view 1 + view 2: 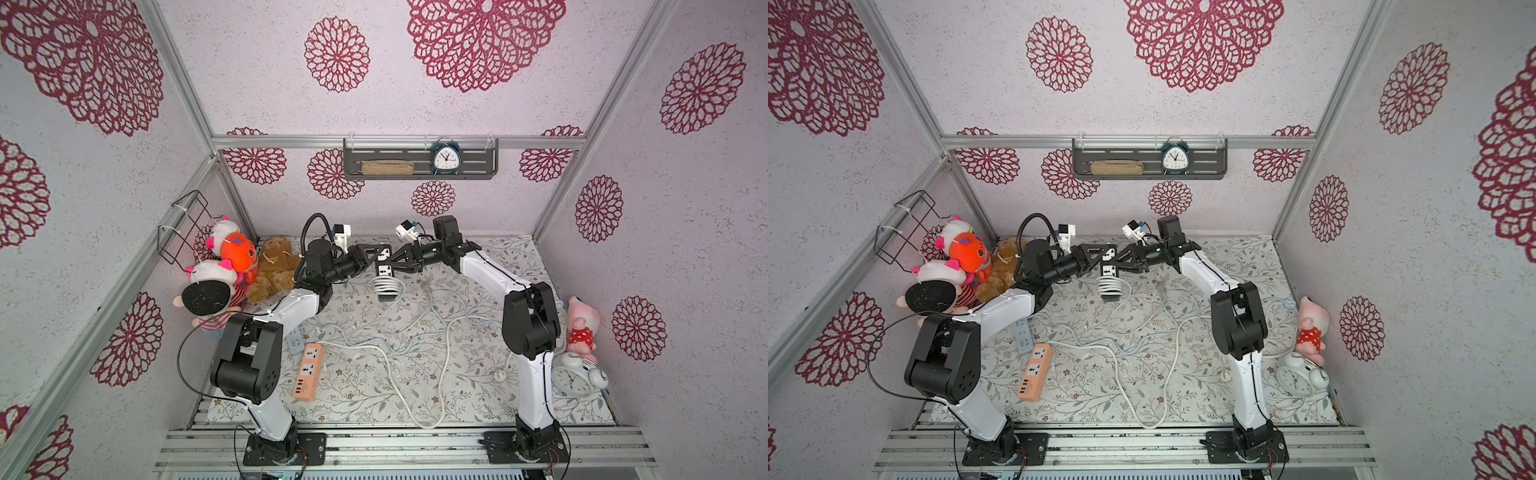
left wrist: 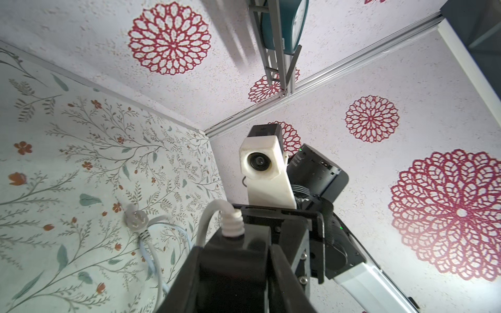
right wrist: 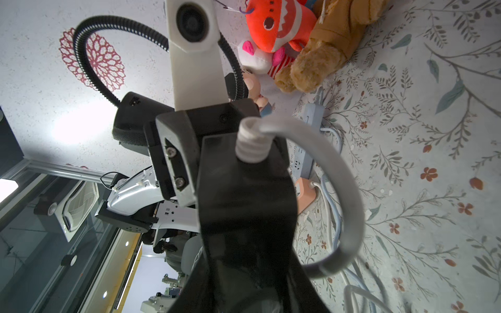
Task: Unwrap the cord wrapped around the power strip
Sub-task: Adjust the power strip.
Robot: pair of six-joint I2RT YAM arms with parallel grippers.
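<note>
In both top views the black strip (image 1: 382,269) (image 1: 1108,270) is seen raised above the rear centre of the mat (image 1: 478,374). It is met from opposite sides by the left gripper (image 1: 372,257) (image 1: 1096,255) and the right gripper (image 1: 395,262) (image 1: 1121,262). Only these views show the cord (image 1: 386,286) (image 1: 1111,286) wound in tight white coils round the strip's near end, just below both grippers. Its loose length is seen trailing over the mat. An orange strip (image 1: 308,372) and a blue strip (image 1: 294,340) are seen lying flat near the left arm, well apart from the black one.

In the left wrist view the coils are hidden. The strip's far end (image 2: 238,244) is seen between the fingers of the left gripper (image 2: 235,271), which are clamped against its sides. The cord (image 2: 208,216) leaves this end through a ribbed white sleeve. A plug (image 2: 134,219), barely visible from above, is shown lying on the mat.

In the right wrist view the same end of the strip (image 3: 244,189) fills the gap of the right gripper (image 3: 249,265), which is closed on it. The cord (image 3: 339,176) is seen arching away from the sleeve. A finger (image 3: 176,157) of the left gripper is pressed to the strip's side.
</note>
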